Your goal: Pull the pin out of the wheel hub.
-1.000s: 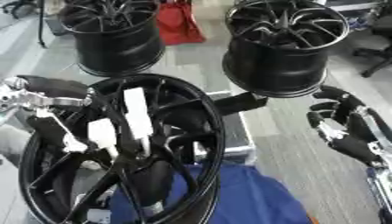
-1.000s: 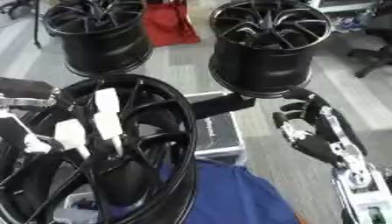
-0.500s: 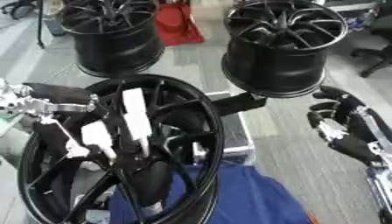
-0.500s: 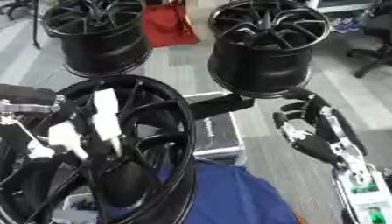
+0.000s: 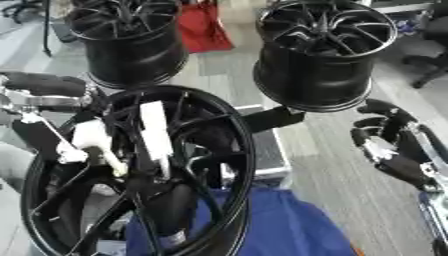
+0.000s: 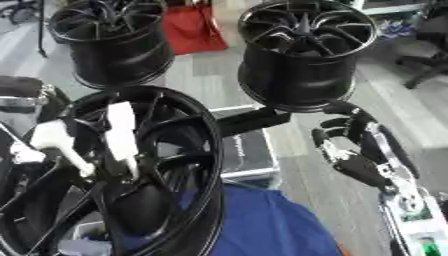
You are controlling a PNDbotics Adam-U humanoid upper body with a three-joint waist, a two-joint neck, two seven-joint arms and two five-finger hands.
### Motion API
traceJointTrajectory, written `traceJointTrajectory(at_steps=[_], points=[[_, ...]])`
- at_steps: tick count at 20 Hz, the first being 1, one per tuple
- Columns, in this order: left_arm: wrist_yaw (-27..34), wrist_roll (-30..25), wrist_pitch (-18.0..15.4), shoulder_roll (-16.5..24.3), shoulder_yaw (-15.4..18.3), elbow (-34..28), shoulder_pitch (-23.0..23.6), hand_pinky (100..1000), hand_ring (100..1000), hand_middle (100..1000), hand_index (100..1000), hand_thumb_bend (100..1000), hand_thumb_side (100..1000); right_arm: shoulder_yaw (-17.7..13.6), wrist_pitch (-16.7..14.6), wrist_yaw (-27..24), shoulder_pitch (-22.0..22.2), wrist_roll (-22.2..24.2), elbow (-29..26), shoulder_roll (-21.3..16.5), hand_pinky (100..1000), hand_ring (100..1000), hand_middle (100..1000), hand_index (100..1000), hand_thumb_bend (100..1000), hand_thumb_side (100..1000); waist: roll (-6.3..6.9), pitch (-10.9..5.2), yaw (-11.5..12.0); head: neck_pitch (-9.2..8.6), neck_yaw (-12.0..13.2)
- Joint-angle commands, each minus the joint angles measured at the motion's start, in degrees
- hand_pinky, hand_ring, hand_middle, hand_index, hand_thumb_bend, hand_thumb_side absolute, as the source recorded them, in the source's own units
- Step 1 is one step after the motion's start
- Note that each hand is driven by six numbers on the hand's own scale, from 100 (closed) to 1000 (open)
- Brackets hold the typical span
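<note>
The left arm (image 5: 44, 90) is seen entering from the left edge, black with a silver joint; its hand cannot be clearly made out among white parts there. The right hand (image 6: 354, 150) is held at the right side, with its forearm (image 6: 411, 210) running down to the lower right corner. Its black fingers (image 6: 337, 107) are loosely curled, with nothing held.

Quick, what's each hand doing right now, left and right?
Left hand: over the left side of the near black spoked wheel, at a white part, fingers cannot be told.
Right hand: fingers curled, holding nothing, away from the hub.
</note>
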Motion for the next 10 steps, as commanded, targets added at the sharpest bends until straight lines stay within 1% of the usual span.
traceJointTrajectory(at_steps=[1, 3, 6, 7, 9, 10], points=[[1.44, -4.08, -2.8, 4.67, 5.02, -2.5, -0.45, 473, 413, 430, 630, 100, 149, -0.38, -0.01, 0.34, -0.33, -0.25, -0.49, -1.08, 683, 726, 782, 884, 332, 337, 0.08, -0.62, 0.27, -0.13, -0.24], [1.44, -4.08, -1.73, 6.62, 8.33, -3.0, 0.68, 479, 414, 431, 633, 100, 142, -0.44, 0.01, 0.41, -0.23, -0.3, -0.47, -1.18, 683, 726, 782, 885, 332, 338, 0.14, -0.72, 0.53, -0.13, -0.36], [1.78, -3.9, 0.21, 9.01, 14.43, -2.48, 3.58, 479, 414, 429, 634, 100, 133, -0.66, 0.05, 0.52, -0.15, -0.49, -0.47, -1.17, 683, 725, 782, 884, 332, 338, 0.16, -0.78, 0.98, -0.13, -0.7], [1.58, -3.39, 1.02, 9.71, 16.65, -1.74, 4.81, 478, 413, 428, 635, 100, 130, -0.74, 0.08, 0.57, -0.1, -0.58, -0.45, -1.18, 683, 725, 782, 884, 333, 338, 0.14, -0.77, 1.12, -0.13, -0.89], [0.76, -2.2, 2.1, 10.61, 19.43, -0.13, 6.72, 484, 418, 431, 641, 100, 126, -0.83, 0.1, 0.65, -0.04, -0.71, -0.43, -1.22, 683, 725, 782, 884, 331, 339, 0.14, -0.77, 1.32, -0.13, -1.08], [-0.66, -1.05, 3.31, 11.07, 21.26, 2.55, 8.29, 487, 419, 434, 643, 100, 127, -0.96, 0.12, 0.69, 0.02, -0.84, -0.44, -1.24, 683, 725, 782, 884, 331, 338, 0.15, -0.78, 1.54, -0.13, -1.23]])
